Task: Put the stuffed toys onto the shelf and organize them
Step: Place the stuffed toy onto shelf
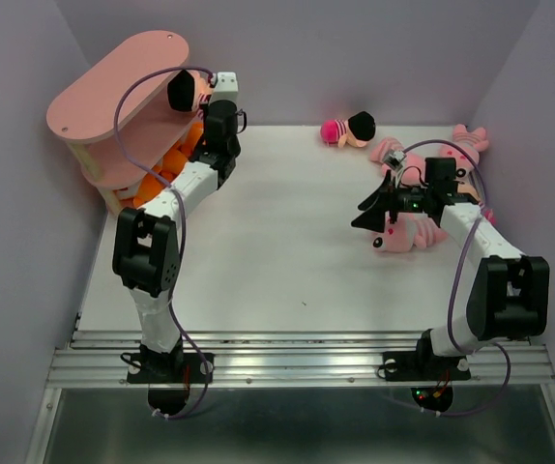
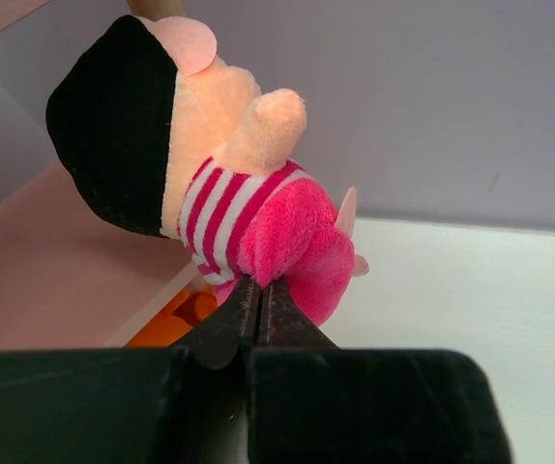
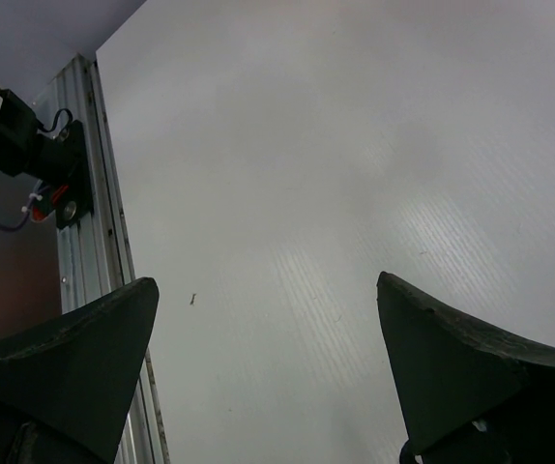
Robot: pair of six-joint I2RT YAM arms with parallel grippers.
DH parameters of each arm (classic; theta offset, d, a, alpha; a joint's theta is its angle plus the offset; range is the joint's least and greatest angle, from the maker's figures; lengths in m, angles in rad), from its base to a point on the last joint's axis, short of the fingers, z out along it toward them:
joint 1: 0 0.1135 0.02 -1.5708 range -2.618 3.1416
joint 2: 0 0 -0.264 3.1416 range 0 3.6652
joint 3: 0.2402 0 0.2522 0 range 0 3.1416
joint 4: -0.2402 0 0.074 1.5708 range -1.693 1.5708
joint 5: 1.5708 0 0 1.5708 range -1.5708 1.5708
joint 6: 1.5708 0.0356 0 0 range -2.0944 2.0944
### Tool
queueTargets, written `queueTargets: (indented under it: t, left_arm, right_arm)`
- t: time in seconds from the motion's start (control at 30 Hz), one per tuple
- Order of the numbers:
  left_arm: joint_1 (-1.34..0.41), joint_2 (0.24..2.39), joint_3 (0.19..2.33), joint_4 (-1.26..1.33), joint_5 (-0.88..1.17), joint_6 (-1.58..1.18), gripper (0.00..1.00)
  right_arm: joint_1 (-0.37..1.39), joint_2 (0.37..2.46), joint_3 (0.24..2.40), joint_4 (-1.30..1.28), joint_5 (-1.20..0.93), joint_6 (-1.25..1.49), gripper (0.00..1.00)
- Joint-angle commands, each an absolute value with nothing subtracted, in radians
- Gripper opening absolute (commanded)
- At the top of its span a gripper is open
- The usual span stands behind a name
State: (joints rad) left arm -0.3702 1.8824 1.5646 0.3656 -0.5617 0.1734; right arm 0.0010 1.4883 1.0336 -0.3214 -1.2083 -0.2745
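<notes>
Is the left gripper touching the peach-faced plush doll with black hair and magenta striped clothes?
Touching. The left wrist view shows the left gripper pinched shut on the magenta underside of the doll.

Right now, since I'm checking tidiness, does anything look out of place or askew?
Yes. One doll lies on its side near the back edge of the table, and the pink striped animals sprawl in a loose heap at right, none on the shelf.

The white table (image 1: 277,280) carries the pink shelf (image 1: 113,92) at 10 o'clock, a doll (image 1: 347,129) at 1, pink animals (image 1: 403,240) at 2
</notes>
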Motion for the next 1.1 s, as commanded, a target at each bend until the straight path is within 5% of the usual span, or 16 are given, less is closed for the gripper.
queueTargets:
  t: [0.0, 1.07]
  left_arm:
    - [-0.350, 1.871, 1.631, 0.387, -0.586, 0.147, 0.00]
    - [-0.290, 1.980, 1.786, 0.341, -0.726, 0.137, 0.00]
  right_arm:
    - [-0.017, 1.443, 1.034, -0.288, -1.247, -0.291, 1.00]
    - [-0.063, 1.434, 1.037, -0.288, -1.298, -0.279, 1.00]
